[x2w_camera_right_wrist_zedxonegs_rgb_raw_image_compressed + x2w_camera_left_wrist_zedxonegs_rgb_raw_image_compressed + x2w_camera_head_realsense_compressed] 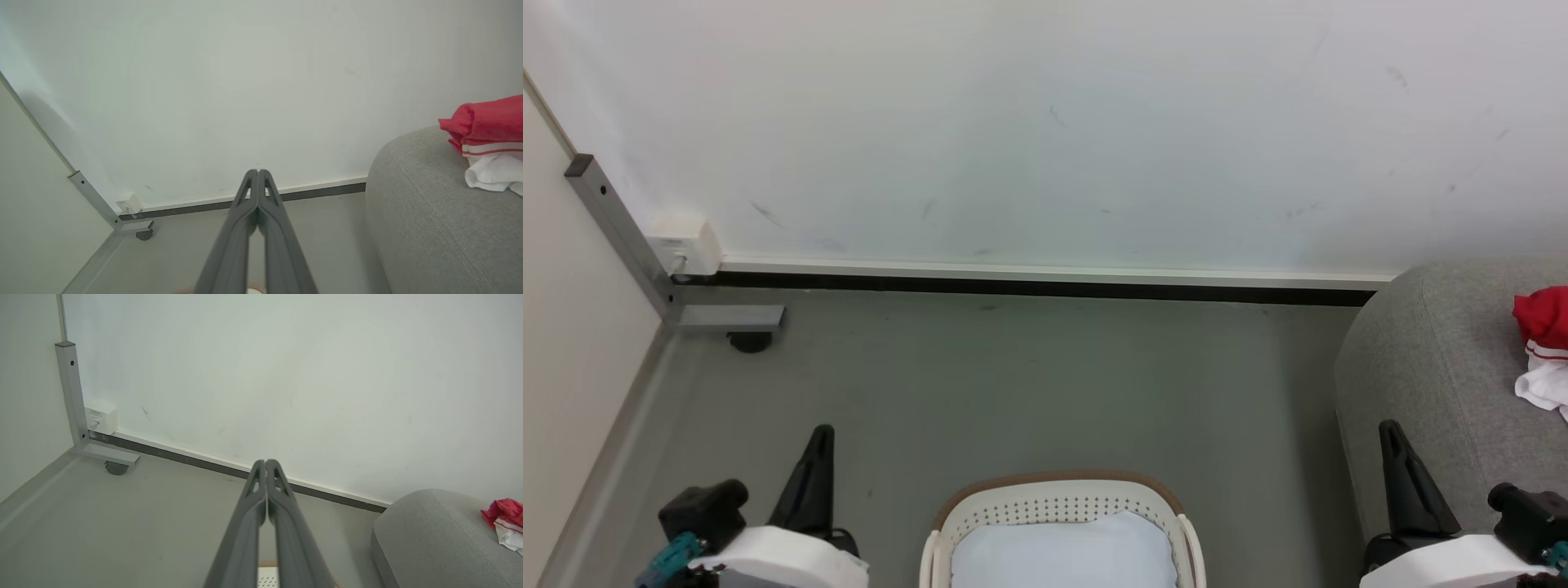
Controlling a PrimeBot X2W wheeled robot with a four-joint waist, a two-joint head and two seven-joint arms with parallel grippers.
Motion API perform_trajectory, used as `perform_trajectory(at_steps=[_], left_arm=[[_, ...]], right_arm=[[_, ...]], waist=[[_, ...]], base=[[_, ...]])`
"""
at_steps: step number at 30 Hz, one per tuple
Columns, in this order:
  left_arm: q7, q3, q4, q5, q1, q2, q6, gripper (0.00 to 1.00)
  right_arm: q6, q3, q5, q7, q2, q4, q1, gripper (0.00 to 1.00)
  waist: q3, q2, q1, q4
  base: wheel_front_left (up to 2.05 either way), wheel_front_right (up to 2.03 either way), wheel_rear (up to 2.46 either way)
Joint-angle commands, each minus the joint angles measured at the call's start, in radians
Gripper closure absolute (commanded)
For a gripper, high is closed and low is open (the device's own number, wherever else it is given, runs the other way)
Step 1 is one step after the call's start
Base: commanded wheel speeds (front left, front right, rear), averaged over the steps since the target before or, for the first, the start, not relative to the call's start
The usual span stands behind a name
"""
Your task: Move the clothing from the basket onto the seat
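Note:
The cream-white perforated basket (964, 516) with a brown rim stands on the floor at the bottom middle of the head view; inside it lies a pale bluish-white cloth pad (1062, 551). Red clothing with white trim (1543, 343) lies on the light grey seat (1421, 367) at the right edge. The same clothing (488, 141) and seat (425, 228) appear in the right wrist view, and again as clothing (504, 520) on the seat (433, 539) in the left wrist view. My left gripper (822, 430) is shut and holds nothing, left of the basket. My right gripper (1387, 426) is shut and holds nothing, in front of the seat.
A white wall with a dark baseboard (1029, 286) runs behind the grey floor. A grey metal post (621, 233) with a foot and caster stands in the left corner, beside a white wall box (686, 243).

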Motion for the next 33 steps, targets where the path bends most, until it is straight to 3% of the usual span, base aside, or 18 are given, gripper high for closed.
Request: perform_trajectory(at_steps=[1,33], left_arm=[[0.011,0.014,-0.022,-0.058,-0.015,0.002,-0.001,1.0],[0.133,0.074,-0.056,-0.515,0.011,-0.019,-0.004,1.0]], right_arm=[[0.0,-0.016,0.054,0.013,0.001,-0.02,-0.012,1.0],[-0.001,-0.101,0.457,0.139,0.025,-0.046,0.003,1.0]], waist=[[0.0,0.0,0.0,0.0],[0.001,0.0,0.0,-0.006]], base=[[0.0,0.0,0.0],[0.0,0.0,0.0]])
